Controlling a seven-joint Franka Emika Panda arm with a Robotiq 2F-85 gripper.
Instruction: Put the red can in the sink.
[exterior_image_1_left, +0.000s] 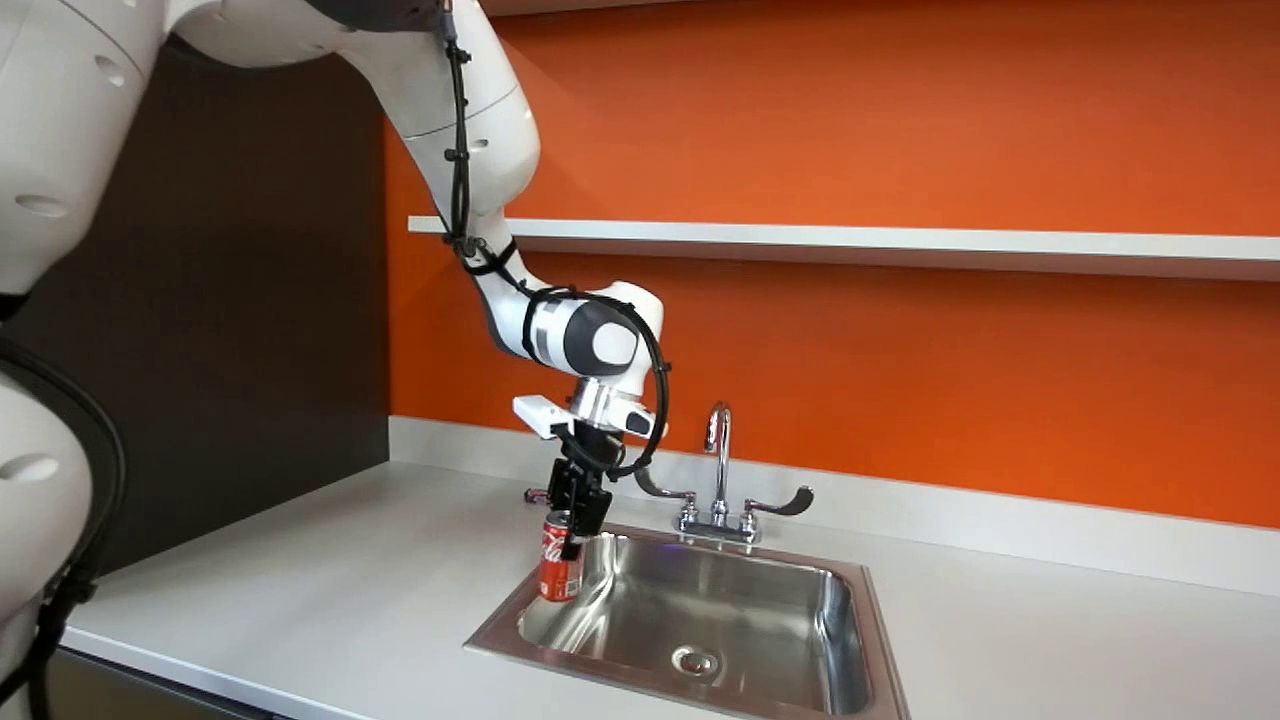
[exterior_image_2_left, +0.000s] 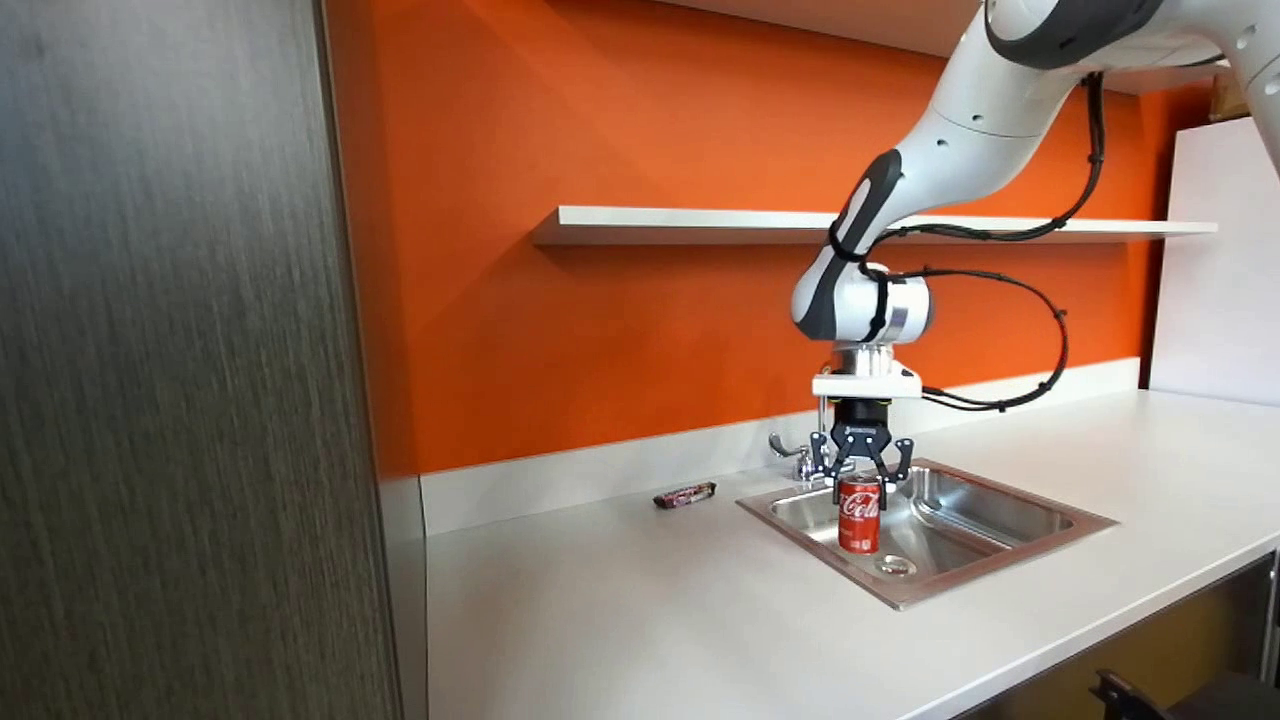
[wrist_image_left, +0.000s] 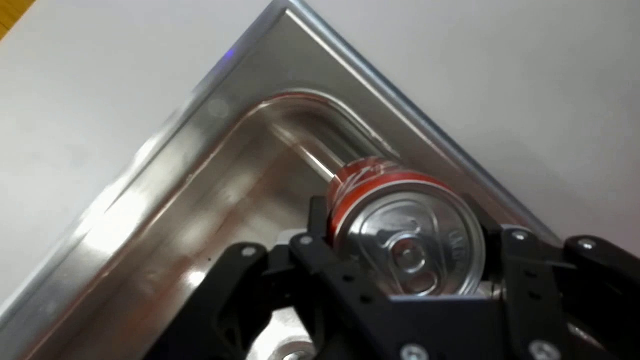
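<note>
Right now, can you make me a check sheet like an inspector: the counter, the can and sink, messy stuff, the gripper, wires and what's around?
Surface: white countertop, with the sink set into it.
Job's things: red can upright over the sink, near a corner; whether it touches the sink, I can't tell.
Clutter: one small dark object on the countertop, beside the sink, not touching it.
Gripper: closed on the red can.
Cables: black, strapped along the white arm.
Surroundings: orange wall, white shelf, chrome faucet.
</note>
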